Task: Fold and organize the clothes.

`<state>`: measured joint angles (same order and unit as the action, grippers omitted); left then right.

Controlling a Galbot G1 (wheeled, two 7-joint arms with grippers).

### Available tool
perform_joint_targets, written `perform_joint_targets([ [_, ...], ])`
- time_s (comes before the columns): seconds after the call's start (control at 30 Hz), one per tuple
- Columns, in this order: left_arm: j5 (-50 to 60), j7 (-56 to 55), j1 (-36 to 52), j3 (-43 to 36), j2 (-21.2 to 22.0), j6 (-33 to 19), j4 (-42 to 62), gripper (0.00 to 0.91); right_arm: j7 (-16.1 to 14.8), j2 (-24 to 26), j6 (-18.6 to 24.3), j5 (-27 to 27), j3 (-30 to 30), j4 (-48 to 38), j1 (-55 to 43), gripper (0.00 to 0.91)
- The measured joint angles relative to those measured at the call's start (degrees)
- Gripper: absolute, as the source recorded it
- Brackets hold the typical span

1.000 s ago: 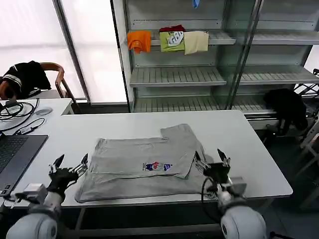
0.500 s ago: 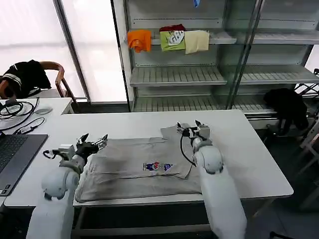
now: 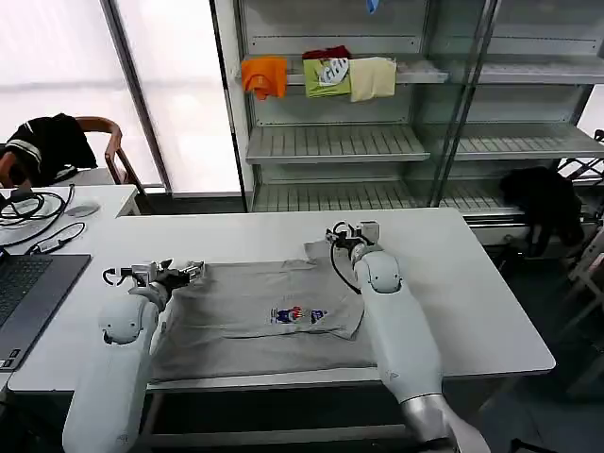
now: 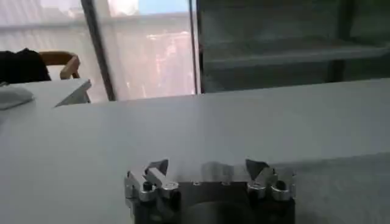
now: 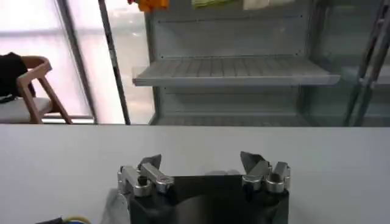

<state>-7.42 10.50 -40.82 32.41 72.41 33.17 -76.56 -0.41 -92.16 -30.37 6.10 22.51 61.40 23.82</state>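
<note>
Both sets of jaws stand apart with nothing between them, as the two wrist views show. In the head view, the left gripper [image 3: 175, 273] sits left of centre in the frame, at the far left corner of the light grey shirt [image 3: 269, 316], low over the tabletop [image 3: 472, 283]. Whether it touches the cloth cannot be told. The right gripper [image 3: 351, 231] is just right of centre and a little higher in the frame, at the shirt's far right corner, where a sleeve juts toward the shelves. Both arms reach up from the bottom of the frame, one on each side of the shirt.

The shirt lies flat across the middle of the white tabletop, partly folded, with a small multicoloured chest print [image 3: 296, 315] facing up near its centre.

At the left edge of the frame a laptop [image 3: 24, 297] lies open on the tabletop. Behind the tabletop, a metal shelf unit [image 3: 330, 143] fills the upper middle of the frame, with orange, green and cream folded garments [image 3: 321, 75] on an upper shelf.
</note>
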Motion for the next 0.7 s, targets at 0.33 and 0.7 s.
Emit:
perform_joint_targets([
  [0.33, 1.1, 0.6, 0.6, -0.3, -0.1, -0.2, 1.9, 0.05, 0.8, 0.5, -0.5, 0.5, 0.3, -2.2, -0.4, 0.907],
  [0.7, 1.6, 1.3, 0.2, -0.1, -0.2, -0.2, 2.2, 0.02, 0.5, 0.4, -0.2, -0.9, 0.0, -4.6, -0.3, 0.0],
])
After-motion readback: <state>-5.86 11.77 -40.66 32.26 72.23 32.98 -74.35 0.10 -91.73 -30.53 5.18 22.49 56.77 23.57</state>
